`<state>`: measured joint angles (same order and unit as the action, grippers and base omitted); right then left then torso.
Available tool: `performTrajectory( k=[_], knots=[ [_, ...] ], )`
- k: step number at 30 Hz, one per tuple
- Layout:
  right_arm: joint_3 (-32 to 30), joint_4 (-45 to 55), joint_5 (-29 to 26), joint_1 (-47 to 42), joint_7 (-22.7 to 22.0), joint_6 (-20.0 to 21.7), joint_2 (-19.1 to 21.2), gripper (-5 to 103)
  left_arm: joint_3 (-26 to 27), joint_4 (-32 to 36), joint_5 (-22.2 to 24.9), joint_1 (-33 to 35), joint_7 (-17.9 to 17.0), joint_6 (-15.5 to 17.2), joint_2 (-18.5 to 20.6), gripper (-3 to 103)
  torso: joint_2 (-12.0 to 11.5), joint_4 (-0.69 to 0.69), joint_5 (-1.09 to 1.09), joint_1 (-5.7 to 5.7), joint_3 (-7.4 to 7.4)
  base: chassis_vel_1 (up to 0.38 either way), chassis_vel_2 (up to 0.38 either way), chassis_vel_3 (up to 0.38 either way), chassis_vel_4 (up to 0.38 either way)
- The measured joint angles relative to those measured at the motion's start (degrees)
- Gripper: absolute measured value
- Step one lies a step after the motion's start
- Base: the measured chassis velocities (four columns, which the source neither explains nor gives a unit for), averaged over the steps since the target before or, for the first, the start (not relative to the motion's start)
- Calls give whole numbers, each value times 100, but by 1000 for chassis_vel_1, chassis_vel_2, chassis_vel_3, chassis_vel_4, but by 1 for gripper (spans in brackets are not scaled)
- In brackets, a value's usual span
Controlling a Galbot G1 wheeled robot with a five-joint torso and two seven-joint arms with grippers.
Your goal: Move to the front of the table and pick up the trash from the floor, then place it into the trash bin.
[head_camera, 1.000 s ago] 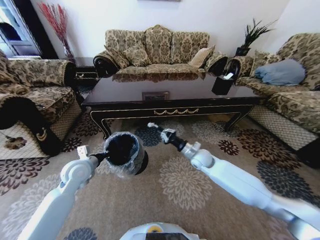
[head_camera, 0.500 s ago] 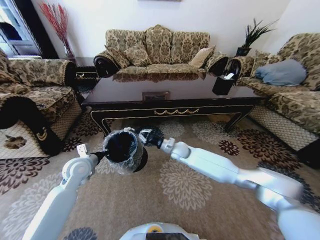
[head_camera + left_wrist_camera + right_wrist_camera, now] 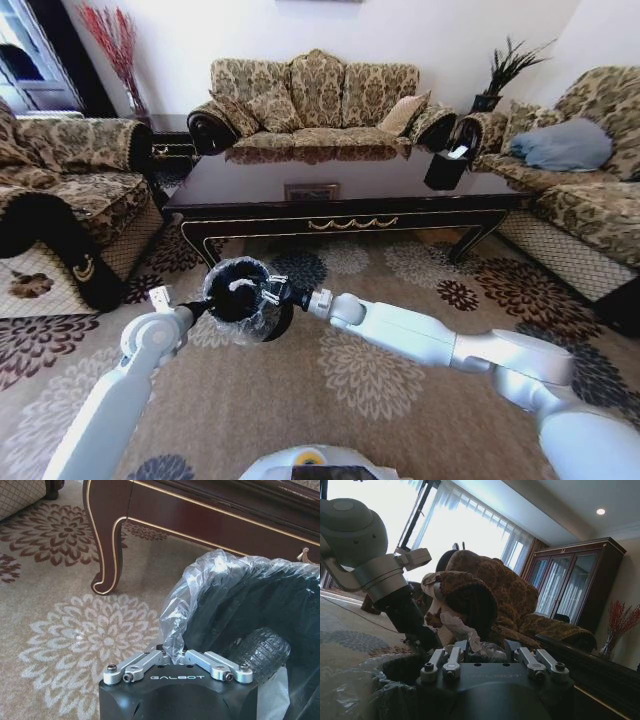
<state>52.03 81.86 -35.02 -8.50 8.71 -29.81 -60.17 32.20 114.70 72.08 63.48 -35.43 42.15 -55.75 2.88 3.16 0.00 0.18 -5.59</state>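
My left gripper (image 3: 205, 308) is shut on the plastic-lined rim of the black trash bin (image 3: 248, 322) and holds it tilted above the carpet, before the dark table (image 3: 340, 190). The left wrist view shows the crinkly liner pinched at that gripper (image 3: 172, 652), with the bin's dark inside (image 3: 260, 605) beyond it. My right gripper (image 3: 265, 292) reaches across into the bin's mouth, opening around the trash (image 3: 240, 285), a crumpled white paper scrap. In the right wrist view the scrap (image 3: 465, 629) stands up between the fingers of the right gripper (image 3: 476, 647), over the bin's rim (image 3: 395, 672).
Patterned sofas (image 3: 315, 95) ring the table on the left, far and right sides. A black tissue box (image 3: 445, 165) stands on the table's right end. A curved table leg (image 3: 107, 540) is close to the bin. Flowered carpet (image 3: 370, 370) lies open before me.
My right arm has swung left from over the carpet near the table's front to the bin's mouth. The left arm and the bin have barely moved.
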Motion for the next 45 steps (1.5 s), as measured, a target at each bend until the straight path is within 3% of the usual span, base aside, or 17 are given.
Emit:
performTrajectory(
  k=[3, 6, 15, 37, 45],
  knots=[
    [-58, 14, 3, -24, 3, -11, 74, 54, 23, 55, -2, 48, 0, 0, 12, 2, 0, -1, 0, 0, 0, 0, 0, 0, 0],
    [-91, 47, 4, -32, 7, -11, 147, 60, 37, 88, -2, 74, -2, 0, 31, 2, 0, 0, 0, 0, 0, 0, 0, 0, 0],
    [-238, 135, 153, -39, 142, 7, 310, 96, 61, 159, 0, 145, -11, 0, 96, 2, 0, 0, 1, 0, 1, 0, 0, 0, 0],
    [-248, 217, 233, 256, 623, 109, 478, 100, 122, 242, -10, 258, -28, -2, 141, 2, 0, 0, 0, 0, 0, 0, 0, 0, 0],
    [-200, -148, 531, 497, 1191, -224, 278, 100, 123, 240, -36, 281, -33, -2, 96, 2, 0, 0, 0, 0, 0, 0, 0, 0, 0]
  ],
)
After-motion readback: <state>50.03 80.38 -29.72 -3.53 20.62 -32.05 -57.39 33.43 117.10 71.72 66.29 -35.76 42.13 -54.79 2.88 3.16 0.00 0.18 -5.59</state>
